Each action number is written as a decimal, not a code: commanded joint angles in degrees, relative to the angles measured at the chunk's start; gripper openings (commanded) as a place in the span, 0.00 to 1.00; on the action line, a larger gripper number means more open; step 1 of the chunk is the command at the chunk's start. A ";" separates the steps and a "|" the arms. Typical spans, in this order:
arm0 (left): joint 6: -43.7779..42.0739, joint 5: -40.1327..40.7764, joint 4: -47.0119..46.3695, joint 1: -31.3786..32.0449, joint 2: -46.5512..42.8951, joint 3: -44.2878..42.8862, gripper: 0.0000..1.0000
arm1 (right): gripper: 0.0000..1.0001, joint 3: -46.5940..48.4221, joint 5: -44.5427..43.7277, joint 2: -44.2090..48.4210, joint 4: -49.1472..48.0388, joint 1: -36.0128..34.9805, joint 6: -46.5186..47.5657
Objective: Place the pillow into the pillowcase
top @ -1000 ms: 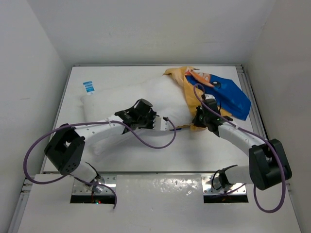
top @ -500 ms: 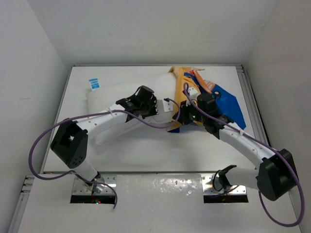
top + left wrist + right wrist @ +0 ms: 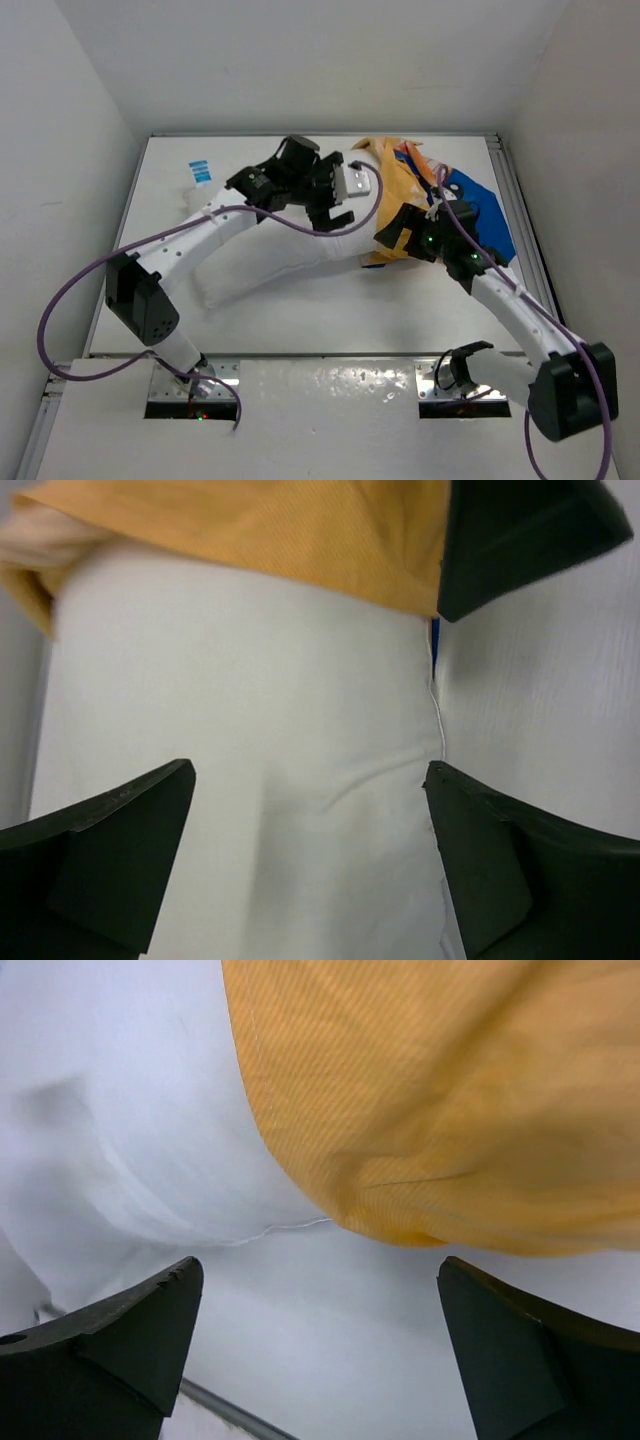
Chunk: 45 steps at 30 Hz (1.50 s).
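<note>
Bench (image 3: pixel 420 310): white. I see it carrying everything, with both arms reaching in from the near edge.

Pillow (image 3: pixel 300 250): plain white and plump. It lies slantwise across the middle of the bench. Its right end runs under the orange edge of the case, and I cannot tell how far in it goes. Both wrist views show it too (image 3: pixel 250 780) (image 3: pixel 120 1110).

Pillowcase (image 3: pixel 400 190): bunched at the far right of the bench, orange side toward the pillow, blue side further right. Its orange cloth lies over the pillow's end in both wrist views (image 3: pixel 280 530) (image 3: pixel 420 1110).

Left hand (image 3: pixel 350 195): open, fingers spread wide above the pillow's far right end, just beside the orange edge (image 3: pixel 310 870).

Right hand (image 3: pixel 400 232): open, fingers well apart, gripping nothing. It sits at the near side of the orange edge, where the cloth meets the pillow (image 3: pixel 320 1360).

Tag (image 3: pixel 200 170): small, blue and white, at the pillow's far left corner.
</note>
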<state>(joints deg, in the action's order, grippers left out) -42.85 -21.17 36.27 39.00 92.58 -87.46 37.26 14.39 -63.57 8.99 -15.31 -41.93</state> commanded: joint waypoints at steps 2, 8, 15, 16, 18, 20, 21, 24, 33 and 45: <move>12.48 -5.55 0.30 -7.33 2.07 -13.77 1.00 | 0.99 0.10 -17.17 4.69 5.33 -2.26 -12.63; 17.54 1.72 -2.08 -19.73 13.67 -24.77 1.00 | 0.99 4.73 -22.29 -6.54 -0.82 -3.59 -19.67; 9.46 15.63 -10.68 -33.02 24.92 -23.11 1.00 | 0.92 12.74 -25.37 -22.88 -4.86 -2.97 -20.48; 8.15 15.28 -10.87 -34.33 25.63 -22.76 0.99 | 0.91 15.19 -25.64 -24.39 -5.82 -2.71 -19.77; 3.14 15.10 -10.61 -34.52 27.12 -19.53 0.96 | 0.88 18.01 -25.64 -28.95 -7.58 -1.83 -16.28; -2.81 13.70 -9.30 -33.39 26.87 -15.39 0.93 | 0.86 22.92 -23.81 -32.39 -8.73 -1.13 -13.63; -4.42 12.31 -8.85 -32.60 25.22 -10.15 0.92 | 0.86 24.86 -20.40 -34.06 -8.64 -0.43 -10.74; -10.05 6.77 -7.54 -28.73 19.87 0.92 0.91 | 0.86 32.25 -14.85 -40.56 -10.93 0.10 -5.36; -7.08 0.52 -0.60 -14.23 3.76 16.27 0.89 | 0.87 49.05 6.52 -54.38 -9.26 0.37 3.17; 8.19 -8.79 14.36 -24.11 -0.29 -7.44 1.00 | 0.99 36.21 -0.58 -38.66 -6.56 5.73 9.67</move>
<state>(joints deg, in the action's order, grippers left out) -41.98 -25.30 52.62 21.56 94.87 -85.21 72.18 14.04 -108.14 -0.86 -10.39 -37.47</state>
